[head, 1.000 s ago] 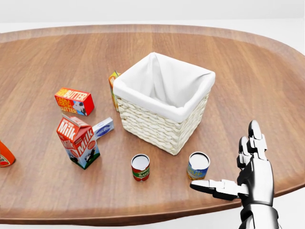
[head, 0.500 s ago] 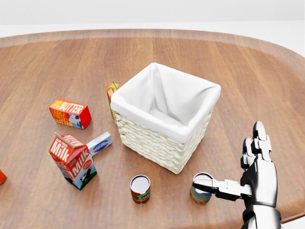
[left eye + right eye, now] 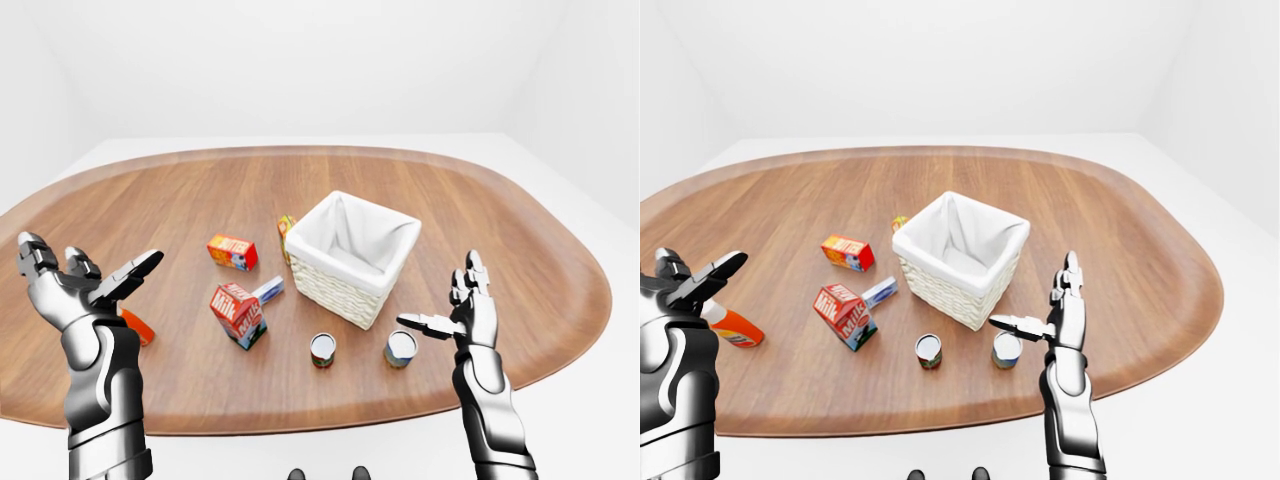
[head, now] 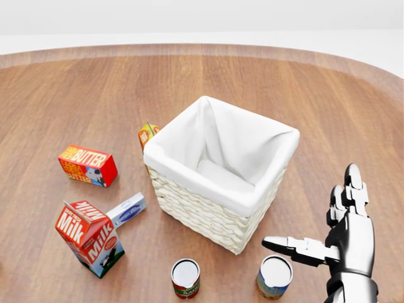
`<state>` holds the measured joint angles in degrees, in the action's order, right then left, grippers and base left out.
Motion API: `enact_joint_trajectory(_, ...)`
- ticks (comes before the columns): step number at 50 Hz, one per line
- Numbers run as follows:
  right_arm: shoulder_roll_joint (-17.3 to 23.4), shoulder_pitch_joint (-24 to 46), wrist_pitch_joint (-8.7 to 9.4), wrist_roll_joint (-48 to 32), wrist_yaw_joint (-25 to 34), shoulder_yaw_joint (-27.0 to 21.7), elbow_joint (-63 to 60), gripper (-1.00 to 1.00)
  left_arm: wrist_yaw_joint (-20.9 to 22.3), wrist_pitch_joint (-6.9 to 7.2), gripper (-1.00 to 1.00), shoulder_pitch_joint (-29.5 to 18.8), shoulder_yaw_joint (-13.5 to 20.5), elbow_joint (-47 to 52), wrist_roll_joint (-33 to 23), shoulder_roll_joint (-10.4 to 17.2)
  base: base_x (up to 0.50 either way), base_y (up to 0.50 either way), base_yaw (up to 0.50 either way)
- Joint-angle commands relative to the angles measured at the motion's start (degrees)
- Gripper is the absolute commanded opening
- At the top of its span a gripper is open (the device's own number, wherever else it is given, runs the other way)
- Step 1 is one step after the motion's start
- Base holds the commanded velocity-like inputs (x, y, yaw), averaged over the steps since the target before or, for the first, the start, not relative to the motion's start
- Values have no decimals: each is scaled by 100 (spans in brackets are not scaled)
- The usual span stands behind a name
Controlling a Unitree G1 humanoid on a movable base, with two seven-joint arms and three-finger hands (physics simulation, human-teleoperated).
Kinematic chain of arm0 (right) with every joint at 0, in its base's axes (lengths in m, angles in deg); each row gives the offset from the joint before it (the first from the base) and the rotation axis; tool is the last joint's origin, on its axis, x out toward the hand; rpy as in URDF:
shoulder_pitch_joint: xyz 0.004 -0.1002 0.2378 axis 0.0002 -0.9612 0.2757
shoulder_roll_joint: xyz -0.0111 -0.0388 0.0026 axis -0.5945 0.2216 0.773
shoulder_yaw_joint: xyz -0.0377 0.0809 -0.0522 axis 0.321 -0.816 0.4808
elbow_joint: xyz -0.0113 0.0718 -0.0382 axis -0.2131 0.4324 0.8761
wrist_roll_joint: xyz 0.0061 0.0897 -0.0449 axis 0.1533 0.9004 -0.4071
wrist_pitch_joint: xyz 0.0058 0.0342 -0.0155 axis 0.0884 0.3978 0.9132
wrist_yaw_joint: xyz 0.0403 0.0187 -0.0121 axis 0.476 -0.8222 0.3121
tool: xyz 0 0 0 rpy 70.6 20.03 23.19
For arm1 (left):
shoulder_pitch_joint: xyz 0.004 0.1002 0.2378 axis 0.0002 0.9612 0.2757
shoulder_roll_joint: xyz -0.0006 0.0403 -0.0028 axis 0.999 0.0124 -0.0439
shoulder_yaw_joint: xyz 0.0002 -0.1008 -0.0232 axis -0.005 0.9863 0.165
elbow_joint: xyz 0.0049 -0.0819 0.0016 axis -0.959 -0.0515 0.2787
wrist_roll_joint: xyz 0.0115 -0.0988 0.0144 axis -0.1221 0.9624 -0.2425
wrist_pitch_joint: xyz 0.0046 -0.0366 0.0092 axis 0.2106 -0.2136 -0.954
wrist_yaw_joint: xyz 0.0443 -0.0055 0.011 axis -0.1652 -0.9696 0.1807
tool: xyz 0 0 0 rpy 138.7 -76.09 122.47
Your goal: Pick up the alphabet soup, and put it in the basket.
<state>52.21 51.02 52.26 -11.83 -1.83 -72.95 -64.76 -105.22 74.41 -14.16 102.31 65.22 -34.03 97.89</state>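
The alphabet soup can [image 4: 274, 276], with a blue and yellow label, stands upright on the wooden table at the bottom of the head view, just below the basket's near corner. The wicker basket [image 4: 202, 214] with a white cloth lining stands in the middle. My right hand [image 4: 315, 218] is open to the right of the can, fingers pointing up, and its thumb reaches left just above the can's top. The hand holds nothing. My left hand [image 3: 85, 280] is open and empty, raised at the far left of the left-eye view.
A red-labelled can [image 4: 185, 278] stands left of the soup. A milk carton [image 4: 88, 237], a small blue box [image 4: 126, 209], a butter box [image 4: 87, 165] and an orange carton [image 4: 146, 136] lie left of the basket. An orange bottle [image 3: 735, 325] lies near my left hand.
The whole head view has shifted: the basket and cans slid down the picture and look larger. My right thumb now stands over the soup can's top instead of below it.
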Motion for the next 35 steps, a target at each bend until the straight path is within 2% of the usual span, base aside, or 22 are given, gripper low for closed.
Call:
enact_joint_trajectory(1,20,-32,34,-117,-127,-8,-70,100,21,-3,100,6,1,-5,-14,-9,13,0,0)
enact_joint_trajectory(4,12,-52,95,-152,-164,-28,-123,100,12,4,100,3,0,-6,-13,-7,13,0,0)
enact_joint_trajectory(8,4,-76,89,-85,-161,-91,-126,100,25,-28,100,8,-3,-33,-19,-13,11,0,0)
enact_joint_trajectory(11,-4,-104,113,-73,-176,-105,-175,100,-10,21,100,7,5,11,-13,-7,10,0,0)
enact_joint_trajectory(12,-10,-128,155,-71,-193,-110,-243,100,5,-24,100,-17,-1,-62,-27,-8,9,0,0)
enact_joint_trajectory(17,-11,-117,38,9,-203,-181,-110,100,-5,-4,100,-5,-3,-33,-18,-5,9,0,0)
enact_joint_trajectory(19,-11,-119,59,18,-216,-177,-133,100,26,-77,100,-31,-10,-135,-37,-9,7,0,0)
enact_joint_trajectory(23,-16,-151,106,55,-217,-178,-208,100,-9,-9,100,-2,-9,-37,-12,1,6,0,0)
enact_joint_trajectory(26,-3,-115,63,79,-208,-199,-122,100,5,-37,100,-25,-11,-87,-19,6,6,0,0)
enact_joint_trajectory(29,0,-115,68,107,-205,-206,-126,100,-21,31,100,4,-2,12,-3,8,6,0,0)
enact_joint_trajectory(32,-20,-179,145,100,-238,-193,-258,100,33,-75,100,-29,-7,-126,-27,-1,6,0,0)
enact_joint_trajectory(35,-29,-193,162,98,-249,-194,-287,100,17,-37,100,-6,-7,-62,-12,4,6,0,0)
